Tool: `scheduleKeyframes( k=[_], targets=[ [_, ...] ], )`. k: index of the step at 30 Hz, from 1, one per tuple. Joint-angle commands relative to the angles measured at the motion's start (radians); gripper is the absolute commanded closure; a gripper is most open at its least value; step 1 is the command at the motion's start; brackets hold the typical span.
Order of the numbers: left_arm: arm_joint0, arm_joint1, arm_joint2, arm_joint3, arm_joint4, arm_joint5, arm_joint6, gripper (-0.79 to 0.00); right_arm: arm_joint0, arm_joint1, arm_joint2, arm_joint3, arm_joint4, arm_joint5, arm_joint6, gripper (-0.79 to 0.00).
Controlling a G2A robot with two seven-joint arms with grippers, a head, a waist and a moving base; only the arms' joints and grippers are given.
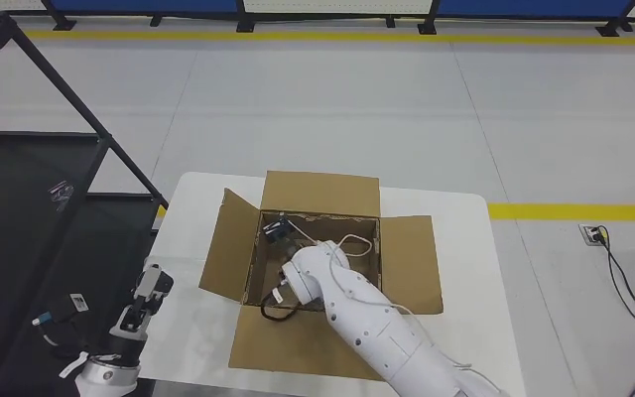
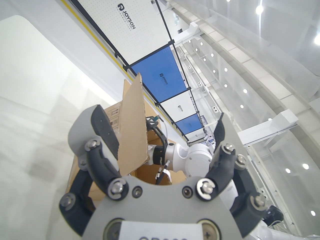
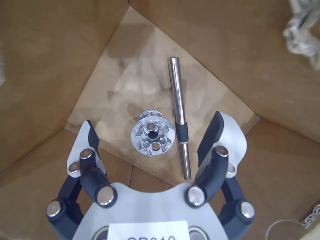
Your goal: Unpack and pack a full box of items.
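Box (image 1: 407, 263): cardboard, all four flaps folded outward, at the centre of the white bench (image 1: 466, 223).

Right hand (image 3: 153, 122): deep inside the box, its arm entering from 5 o'clock in the top view; spread wide and holding nothing.

Contents: a flanged metal hub (image 3: 152, 136) and a polished steel rod (image 3: 178, 101) with a black band (image 3: 181, 131), both lying on the box floor under the open jaws. Set just beside each other, too close to tell whether touching. Crumpled wrapping (image 3: 300, 31) bunched against a box wall.

Left hand (image 2: 160, 114): wide open, empty, well clear of the work at 8 o'clock from the box, near the bench edge, facing a raised flap.

Step in hand: by the look of it, unpacking, with one of the two metal parts about to be picked.

Doing it well: best to choose one part and centre over it alone. For the rod, jaws set across its length and closed on the black band, probably the least slippery spot. For the hub, closing across the waist between the flanges.

Risk: a descent between the two parts likely to pinch both or roll the rod away; box walls close on every side.
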Motion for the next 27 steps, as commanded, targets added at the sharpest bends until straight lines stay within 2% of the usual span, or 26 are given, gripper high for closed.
scheduleKeyframes(
  k=[1,6,10,20,23,27],
  targets=[
    [-0.01,0.0,0.007,0.0,0.07,0.023,0.03,-0.785,-0.047,0.02,0.042,-0.102,-0.029,0.002,0.0,-0.785],
    [-0.025,0.0,0.044,-0.02,0.136,0.019,0.043,-0.785,-0.241,0.074,0.163,-0.445,-0.126,0.025,-0.01,-0.785],
    [-0.031,0.002,0.063,-0.039,0.169,0.014,0.022,-0.785,-0.43,0.112,0.264,-0.736,-0.175,-0.029,-0.014,-0.785],
    [-0.068,0.007,0.139,-0.057,0.27,0.057,-0.037,-0.785,-0.439,0.112,0.269,-0.735,-0.17,-0.029,-0.028,-0.785],
    [-0.079,0.008,0.167,-0.061,0.297,0.077,-0.047,-0.785,-0.48,0.119,0.332,-0.778,-0.121,-0.037,-0.076,-0.785],
    [-0.096,0.009,0.201,-0.065,0.329,0.092,-0.064,-0.785,-0.567,0.136,0.453,-0.907,-0.01,-0.095,-0.102,-0.785]
  ],
)
